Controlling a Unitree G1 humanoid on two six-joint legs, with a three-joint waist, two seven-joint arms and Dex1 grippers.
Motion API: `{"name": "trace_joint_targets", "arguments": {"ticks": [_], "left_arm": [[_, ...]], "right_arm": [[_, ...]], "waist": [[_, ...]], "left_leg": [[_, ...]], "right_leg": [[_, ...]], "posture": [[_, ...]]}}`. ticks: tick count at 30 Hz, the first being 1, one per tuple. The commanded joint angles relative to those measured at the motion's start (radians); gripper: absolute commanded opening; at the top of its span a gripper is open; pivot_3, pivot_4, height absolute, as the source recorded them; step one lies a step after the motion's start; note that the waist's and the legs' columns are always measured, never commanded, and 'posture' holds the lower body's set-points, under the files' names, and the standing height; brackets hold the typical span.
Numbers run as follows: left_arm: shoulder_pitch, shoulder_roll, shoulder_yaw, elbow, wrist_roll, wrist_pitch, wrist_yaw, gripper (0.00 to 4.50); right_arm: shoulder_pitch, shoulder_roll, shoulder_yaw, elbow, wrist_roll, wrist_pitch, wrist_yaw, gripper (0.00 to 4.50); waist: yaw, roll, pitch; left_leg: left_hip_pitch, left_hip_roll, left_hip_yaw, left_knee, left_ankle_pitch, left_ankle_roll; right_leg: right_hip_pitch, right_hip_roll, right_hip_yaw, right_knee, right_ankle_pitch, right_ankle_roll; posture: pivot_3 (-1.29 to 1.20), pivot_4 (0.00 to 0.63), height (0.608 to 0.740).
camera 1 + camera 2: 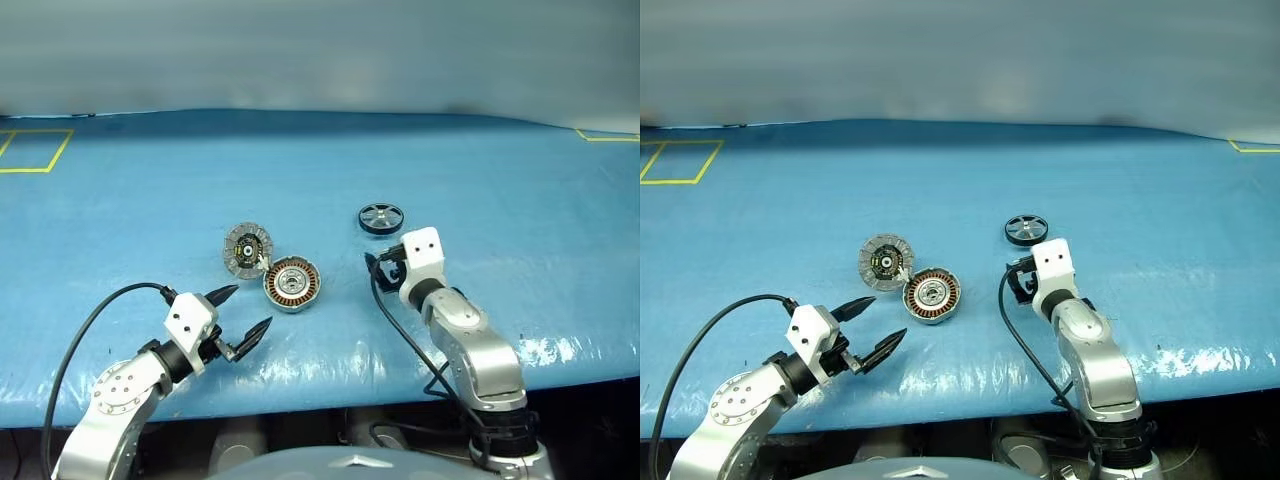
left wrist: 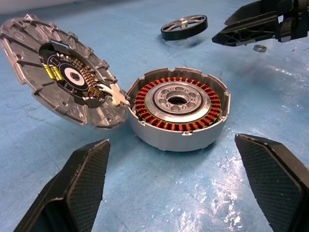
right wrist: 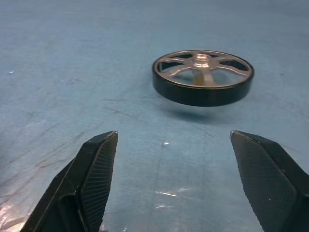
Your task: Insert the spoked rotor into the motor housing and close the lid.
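The left gripper (image 1: pixel 247 312) hangs low over the near edge of the blue table (image 1: pixel 120 220), its two black fingers spread wide apart with nothing between them. A black cable (image 1: pixel 85 330) loops back from its wrist. Just ahead of those fingertips, and a little toward the robot's right, sits the motor housing (image 1: pixel 292 283), a shallow grey cup lying flat with its ring of copper windings facing up around a silver centre. From the left wrist view the housing (image 2: pixel 178 108) lies straight ahead between the two fingers but beyond them, not touched.

The lid (image 1: pixel 248 249) is swung open, joined to the housing at its far-left edge and resting beyond it from the left gripper. It tilts back with its inner face up, showing radial segments and a dark middle.

Further right, the right gripper (image 2: pixel 219 34) reaches forward over the table, well clear of the housing. Its fingers stand apart and hold nothing. The spoked rotor (image 1: pixel 381 218) lies flat on the table just ahead of this gripper. In the right wrist view the rotor (image 3: pixel 203 77) sits beyond the fingertips and slightly toward one finger, dark around the rim with pale silver spokes and a small hub, with a gap of bare table between it and the fingers (image 3: pixel 96 169).

A small ring-shaped bit (image 2: pixel 259 48) lies on the table close by the right gripper's fingers.
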Motion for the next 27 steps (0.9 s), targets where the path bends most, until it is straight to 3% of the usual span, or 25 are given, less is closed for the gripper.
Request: {"name": "trace_joint_targets", "arguments": {"ticks": [1, 9, 22, 25, 27], "left_arm": [[-0.001, -0.002, 0.004, -0.017, -0.004, -0.004, 0.002, 4.5], [0.009, 0.0, -0.004, -0.02, 0.022, -0.011, 0.011, 4.5], [0.0, 0.004, -0.004, -0.011, 0.018, -0.009, 0.003, 4.5], [-0.001, 0.006, -0.001, -0.011, 0.019, -0.009, 0.003, 4.5], [-0.001, 0.006, 0.001, -0.011, 0.018, -0.009, 0.003, 4.5]], "right_arm": [[0.026, 0.037, -0.052, 0.03, -0.008, -0.117, -0.062, 3.93], [0.076, 0.122, -0.175, 0.082, 0.044, -0.195, -0.143, 3.93], [0.152, 0.15, -0.168, 0.122, 0.086, -0.156, -0.125, 3.93], [0.153, 0.156, -0.165, 0.13, 0.079, -0.147, -0.134, 3.3], [0.153, 0.152, -0.156, 0.136, 0.066, -0.147, -0.139, 2.63]], "waist": [[0.002, 0.0, 0.0], [0.004, 0.0, 0.0], [0.004, -0.001, -0.001], [0.003, -0.002, -0.002], [0.002, -0.003, -0.002]], "left_leg": [[0.0, 0.0, 0.0, 0.0, 0.0, 0.0], [0.0, 0.0, 0.0, 0.0, 0.0, 0.0], [0.002, 0.001, 0.0, 0.0, 0.0, 0.0], [0.002, 0.002, 0.0, 0.0, 0.0, 0.0], [0.002, 0.002, 0.0, 0.0, 0.0, 0.0]], "right_leg": [[0.0, 0.0, 0.0, 0.0, 0.0, 0.0], [0.0, -0.002, 0.002, 0.0, 0.0, 0.0], [0.002, -0.002, 0.002, 0.0, -0.002, -0.003], [0.003, -0.002, 0.002, 0.0, -0.002, -0.005], [0.003, -0.002, 0.002, 0.0, -0.002, -0.005]], "posture": [[0.0, 0.15, 0.74], [0.0, 0.15, 0.74], [0.0, 0.15, 0.74], [0.0, 0.15, 0.74], [0.0, 0.15, 0.74]]}}
